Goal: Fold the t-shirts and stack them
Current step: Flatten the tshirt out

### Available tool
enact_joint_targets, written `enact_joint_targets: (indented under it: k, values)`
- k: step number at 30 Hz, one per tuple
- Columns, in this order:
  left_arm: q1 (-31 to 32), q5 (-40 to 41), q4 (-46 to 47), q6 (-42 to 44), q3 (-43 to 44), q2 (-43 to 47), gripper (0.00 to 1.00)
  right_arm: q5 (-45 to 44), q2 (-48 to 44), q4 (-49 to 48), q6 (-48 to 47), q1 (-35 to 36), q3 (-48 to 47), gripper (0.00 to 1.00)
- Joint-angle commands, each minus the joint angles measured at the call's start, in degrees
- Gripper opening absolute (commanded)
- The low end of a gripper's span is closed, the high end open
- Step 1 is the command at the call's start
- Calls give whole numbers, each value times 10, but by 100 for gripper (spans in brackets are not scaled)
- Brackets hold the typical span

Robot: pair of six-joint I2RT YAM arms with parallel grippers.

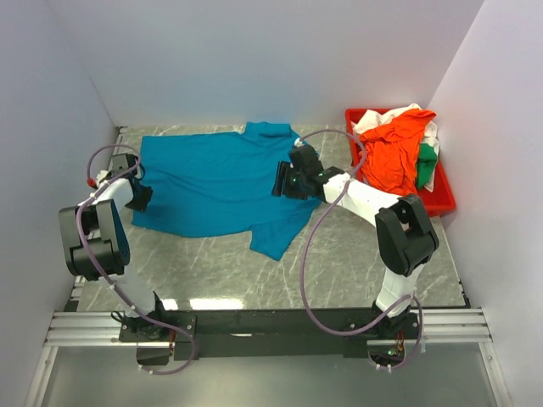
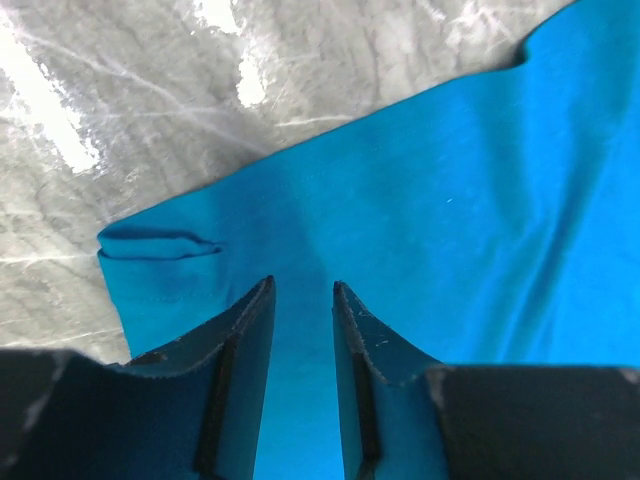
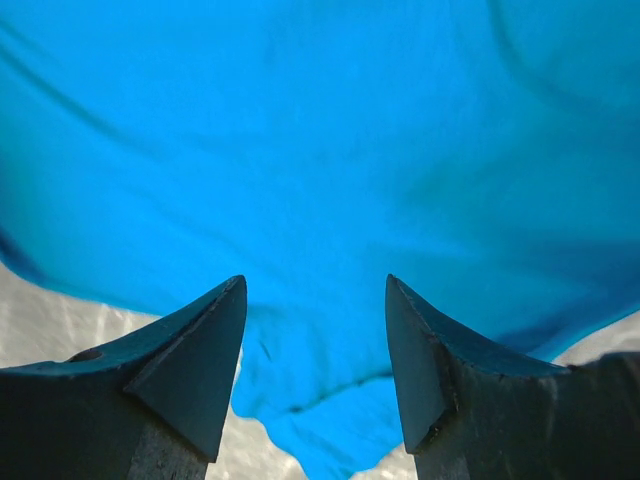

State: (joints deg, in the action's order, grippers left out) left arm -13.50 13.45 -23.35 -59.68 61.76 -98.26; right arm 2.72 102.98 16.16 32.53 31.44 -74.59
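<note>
A teal-blue t-shirt [image 1: 212,182] lies spread flat on the marble table, collar toward the right and one sleeve [image 1: 276,237] pointing to the front. My left gripper [image 1: 140,197] hovers over the shirt's left edge. In the left wrist view this gripper [image 2: 302,288] is open by a narrow gap, with only flat cloth [image 2: 450,200] showing beneath and a folded-over corner [image 2: 160,250] just ahead. My right gripper [image 1: 282,180] stands over the shirt's right side. It [image 3: 315,282] is open wide above the cloth [image 3: 320,130], gripping nothing.
A red tray [image 1: 441,203] at the back right holds a heap of t-shirts: orange [image 1: 392,153], white [image 1: 399,114] and green [image 1: 426,165]. White walls close in the table on three sides. Bare marble [image 1: 356,254] shows in front of the shirt.
</note>
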Motion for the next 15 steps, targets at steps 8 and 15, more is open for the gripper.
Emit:
enact_joint_targets:
  k: [8,15]
  values:
    - [21,65,-16,-25,-52,33,34,4,-23,-68,-4,14,43,64]
    - [21,79,-28,-42,-99,71,33,11,-27,-75,-12,9,58,64]
